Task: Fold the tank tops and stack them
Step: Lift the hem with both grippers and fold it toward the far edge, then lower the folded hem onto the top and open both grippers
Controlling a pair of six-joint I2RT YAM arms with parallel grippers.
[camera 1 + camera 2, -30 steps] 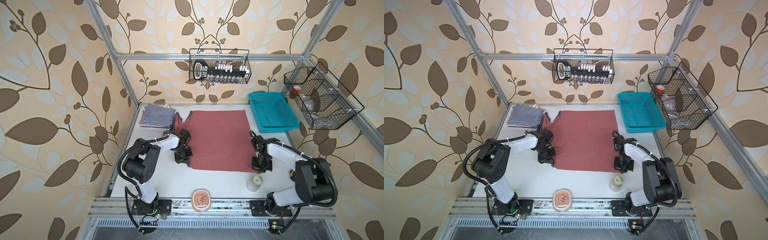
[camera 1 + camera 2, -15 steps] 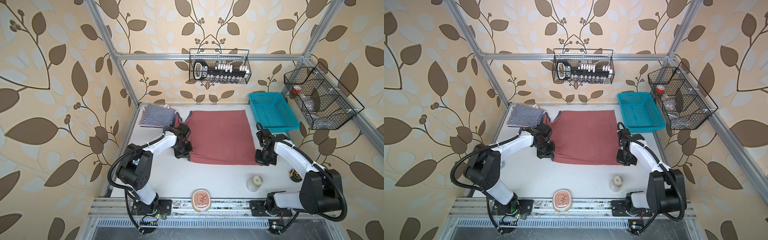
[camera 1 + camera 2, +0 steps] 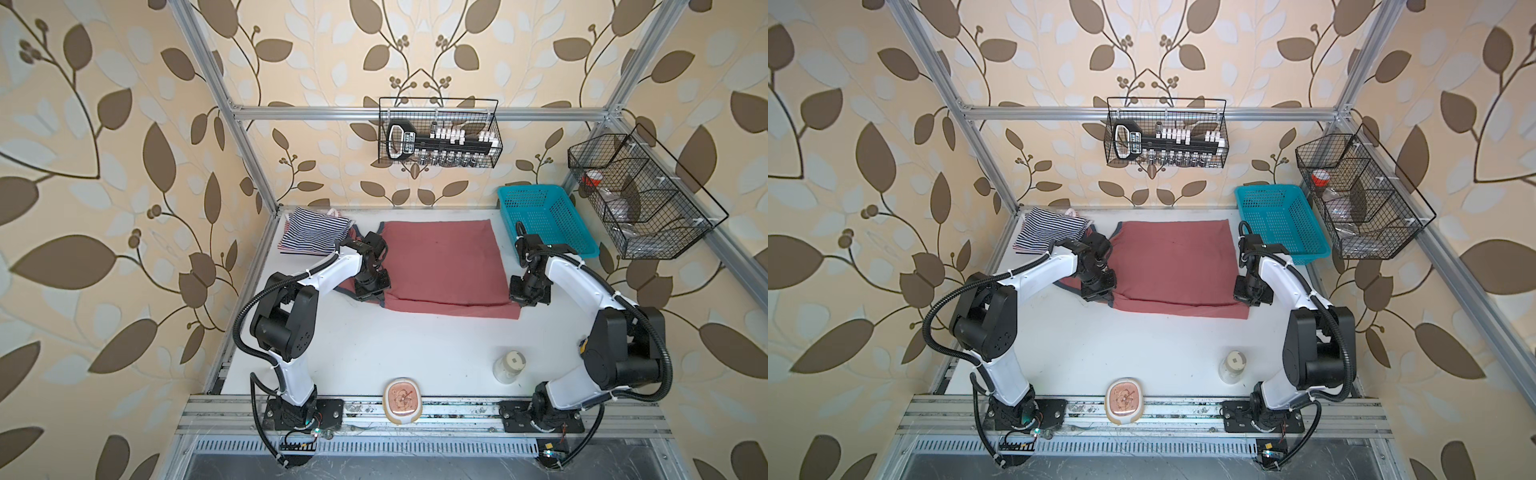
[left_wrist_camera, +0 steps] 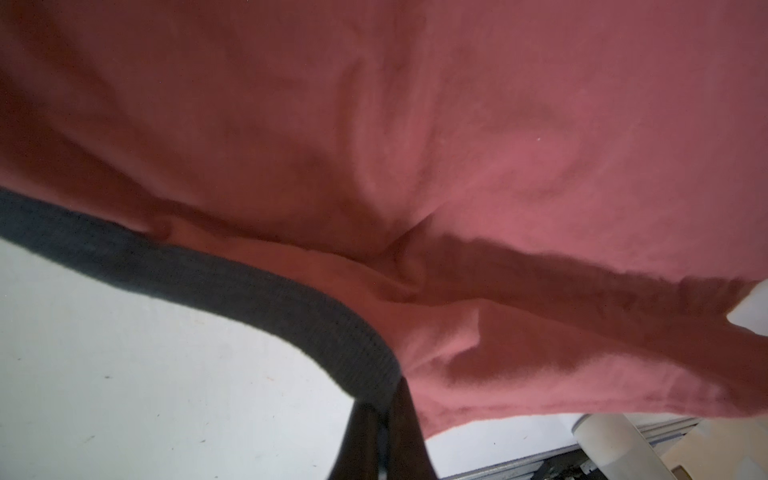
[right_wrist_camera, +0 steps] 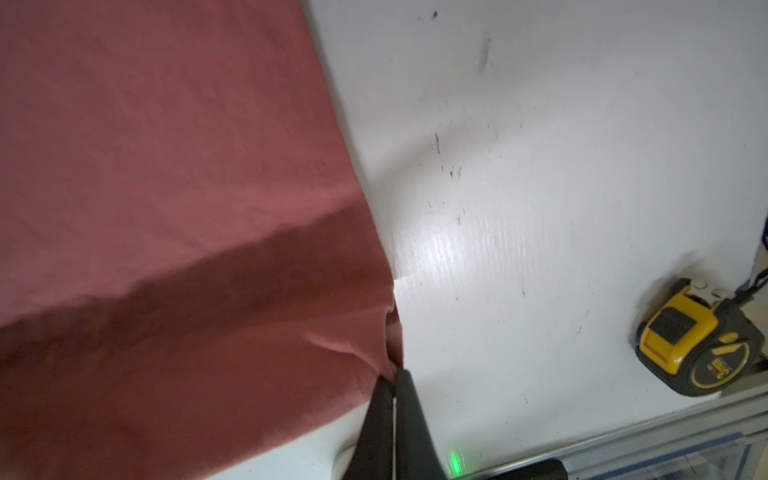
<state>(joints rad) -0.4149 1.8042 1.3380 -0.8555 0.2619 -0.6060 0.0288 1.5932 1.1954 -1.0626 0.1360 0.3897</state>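
soft, floppy red tank top (image 3: 440,262) spread on the surface (image 3: 374,353) beside the blue basket (image 3: 544,220); left hand (image 4: 392,399) clenched on its dark-trimmed edge, right hand (image 5: 395,386) pinching the basket-side hem; likely sags unless lifted evenly.

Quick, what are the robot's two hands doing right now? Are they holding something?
Left gripper: shut on the red tank top, at its dark trim.
Right gripper: shut on the same red tank top, at its side edge.
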